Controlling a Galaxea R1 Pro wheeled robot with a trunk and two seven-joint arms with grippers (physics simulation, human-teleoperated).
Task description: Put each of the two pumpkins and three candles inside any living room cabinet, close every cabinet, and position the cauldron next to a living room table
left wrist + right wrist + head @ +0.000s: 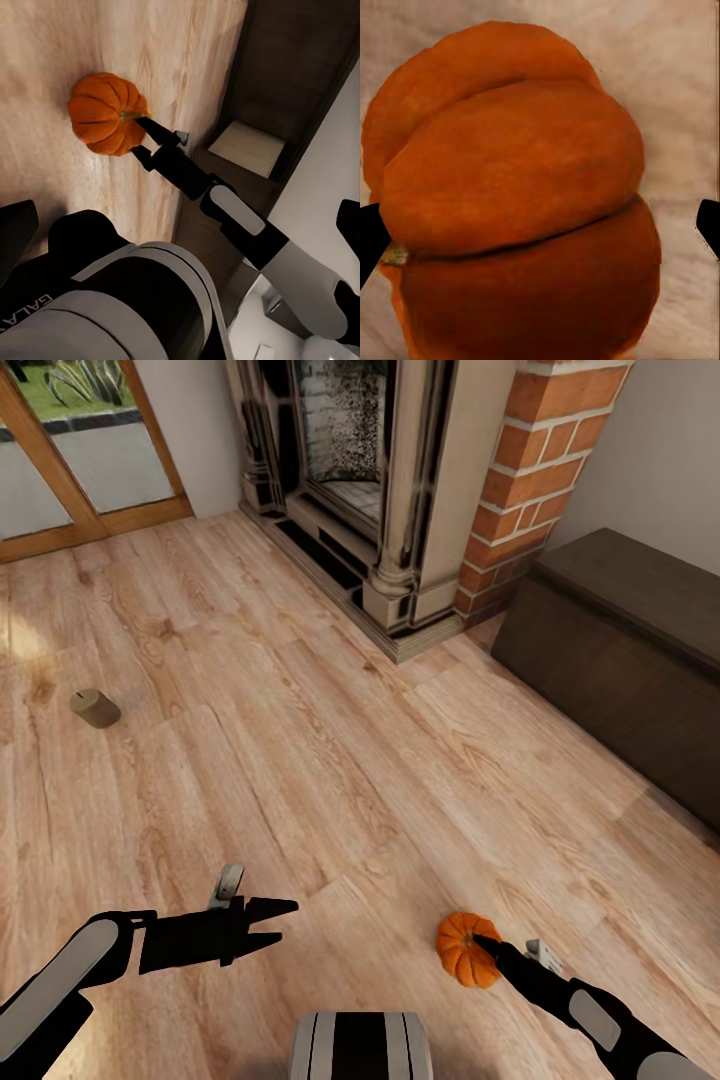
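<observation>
One orange ribbed pumpkin (462,950) lies on the wood floor near my right side. My right gripper (482,942) reaches it, its fingers open on either side of the pumpkin (517,202); one fingertip touches the pumpkin and the other stands just clear. In the left wrist view the same pumpkin (105,112) sits at the tips of the right gripper (142,139). My left gripper (276,923) hovers open and empty over the floor to the left. A beige candle (95,707) stands upright far left. The dark-brown cabinet (620,650) stands at the right.
A brick and stone fireplace (400,490) rises ahead, with a glazed wooden door (80,470) at the far left. In the left wrist view, a pale beige opening (246,147) shows in the cabinet (300,60). Wood floor (300,740) lies open between me and the fireplace.
</observation>
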